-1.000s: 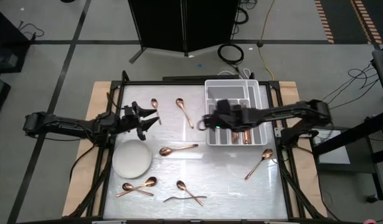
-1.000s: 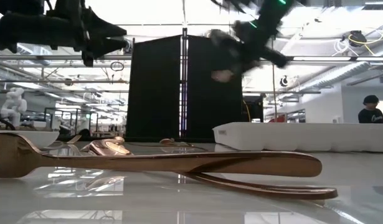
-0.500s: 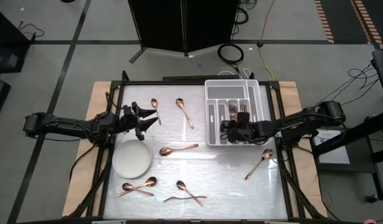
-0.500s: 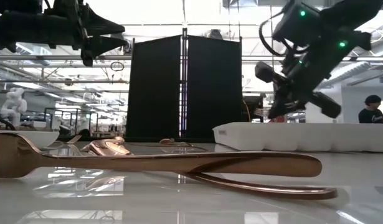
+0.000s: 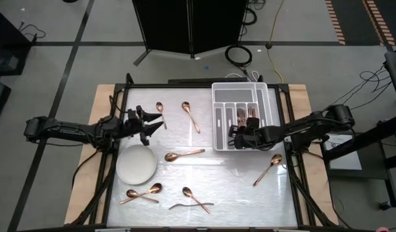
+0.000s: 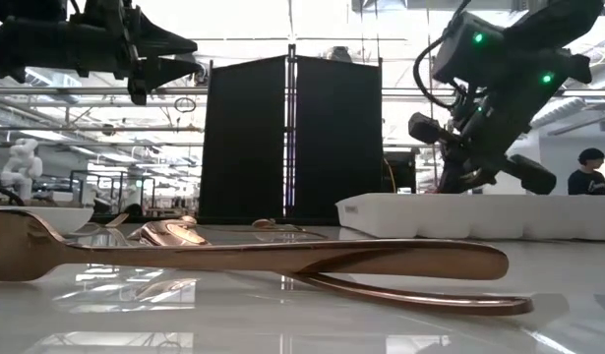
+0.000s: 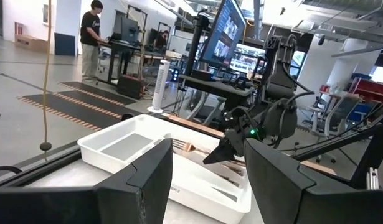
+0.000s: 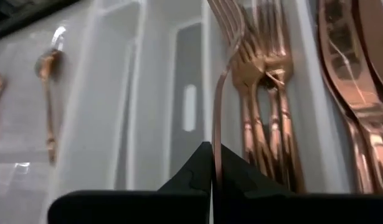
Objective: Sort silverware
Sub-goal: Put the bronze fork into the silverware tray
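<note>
My right gripper [image 5: 237, 137] [image 8: 212, 149] hangs over the near end of the white compartmented tray [image 5: 221, 96], shut on a copper fork [image 8: 217, 106]. Its tines point along the compartment where other forks [image 8: 266, 106] lie; larger copper pieces [image 8: 356, 106] fill the compartment beside it. My left gripper [image 5: 154, 121] [image 7: 210, 186] hovers open above the table's left part, close to a spoon [image 5: 160, 108]. More copper spoons lie flat on the table [image 5: 190, 115] [image 5: 183, 154] [image 5: 268, 169] [image 5: 141, 193] [image 5: 195, 199]. My right gripper pinches the fork's handle [image 8: 215, 163] between its two shut fingers, which run along the fork's length. The fork sticks straight out ahead of the fingers, tined end [image 8: 231, 28] over the forks in the tray. Whether the tines touch them, I cannot tell.
A round white plate [image 5: 136, 164] sits on the table's left near part. A fork and another copper piece [image 6: 282, 258] lie crossed near the table's near edge. A black cabinet [image 5: 188, 26] stands beyond the far edge. A person [image 6: 587, 173] is in the room behind.
My right gripper has drawn back from the tray's left side toward the table's right and near edge and come down lower over the tray's near end, staying shut. The left arm has kept still.
</note>
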